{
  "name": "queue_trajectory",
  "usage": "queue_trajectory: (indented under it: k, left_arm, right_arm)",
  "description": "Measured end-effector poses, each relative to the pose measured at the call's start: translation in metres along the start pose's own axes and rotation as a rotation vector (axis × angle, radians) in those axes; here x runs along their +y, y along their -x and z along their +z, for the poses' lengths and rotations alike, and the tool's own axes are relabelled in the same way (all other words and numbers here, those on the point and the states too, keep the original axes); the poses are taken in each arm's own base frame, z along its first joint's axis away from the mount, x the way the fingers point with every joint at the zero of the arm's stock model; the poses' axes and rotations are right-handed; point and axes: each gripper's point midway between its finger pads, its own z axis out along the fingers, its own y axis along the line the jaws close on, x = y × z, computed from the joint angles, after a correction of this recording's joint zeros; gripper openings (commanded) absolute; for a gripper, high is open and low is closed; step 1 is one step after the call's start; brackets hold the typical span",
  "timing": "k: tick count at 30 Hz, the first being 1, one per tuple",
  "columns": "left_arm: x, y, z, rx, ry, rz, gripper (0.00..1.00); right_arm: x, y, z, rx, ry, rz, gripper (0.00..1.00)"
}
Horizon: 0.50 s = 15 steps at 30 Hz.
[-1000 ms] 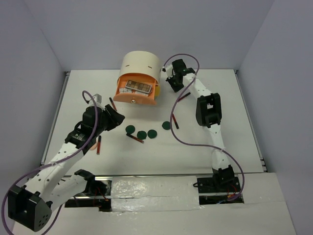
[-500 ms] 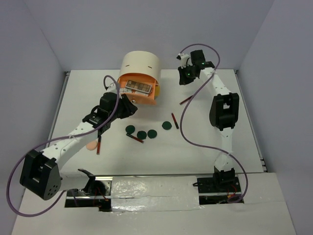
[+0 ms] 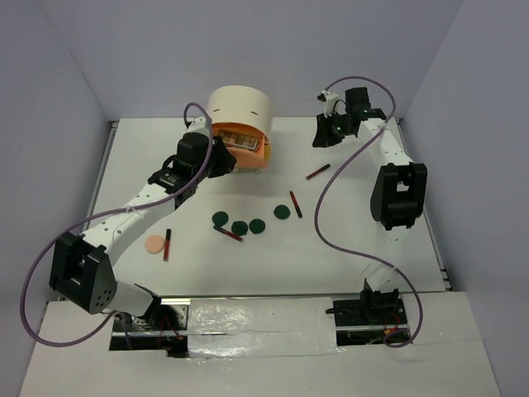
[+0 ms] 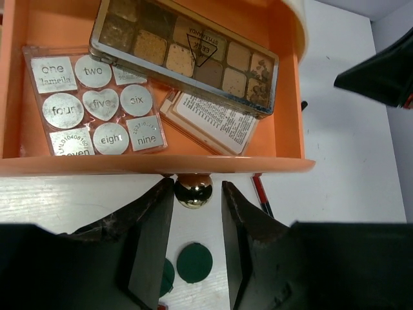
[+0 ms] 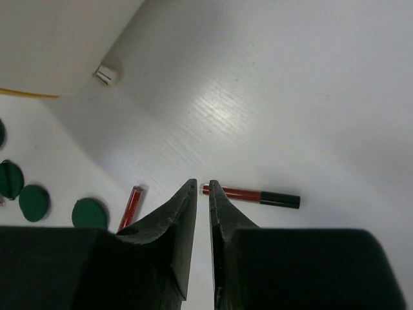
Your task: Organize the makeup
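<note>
My left gripper (image 3: 223,157) is open, its jaws on either side of the gold knob (image 4: 193,191) of the orange drawer (image 4: 284,97). The drawer holds a brown palette (image 4: 184,51), a white palette (image 4: 216,119) and a pinkish square (image 4: 97,103) of numbered discs. Several dark green discs (image 3: 240,227) lie mid-table, with dark-red sticks (image 3: 295,203) among them and a peach puff (image 3: 154,244) at the left. My right gripper (image 3: 318,136) is shut and empty, hovering above a red stick (image 5: 251,195).
The cream drum cabinet (image 3: 240,103) stands at the back centre. Grey walls close in the table on the left, back and right. A loose red stick (image 3: 168,244) lies beside the puff, and another (image 3: 229,233) lies by the discs.
My left arm has swung from the left of the table up to the drawer front. The drawer sits further in. My right arm has moved right, away from the cabinet.
</note>
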Motion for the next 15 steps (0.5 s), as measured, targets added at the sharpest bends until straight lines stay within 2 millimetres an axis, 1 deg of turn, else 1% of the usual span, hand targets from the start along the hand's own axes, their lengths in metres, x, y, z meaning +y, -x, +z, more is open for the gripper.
queue_trajectory:
  k: [3,6,8,12,15]
  left_arm:
    - [-0.003,0.009,0.006,-0.016,0.004,0.017,0.48]
    - [-0.005,0.020,0.011,-0.036,0.015,0.021,0.49]
    - [-0.004,0.024,0.016,-0.042,0.024,0.030,0.49]
    - [-0.001,0.038,0.029,-0.057,0.044,0.028,0.50]
    - [0.005,0.051,0.039,-0.071,0.056,0.016,0.51]
  right_arm:
    - [-0.001,-0.017,0.000,0.023,0.027,0.034,0.24]
    - [0.000,-0.025,-0.007,0.026,0.040,0.051,0.28]
    - [0.003,-0.023,-0.016,0.012,0.045,0.050,0.31]
    - [0.013,-0.013,-0.036,-0.032,0.075,0.025,0.46]
    - [0.020,-0.006,-0.051,-0.070,0.113,0.007,0.52]
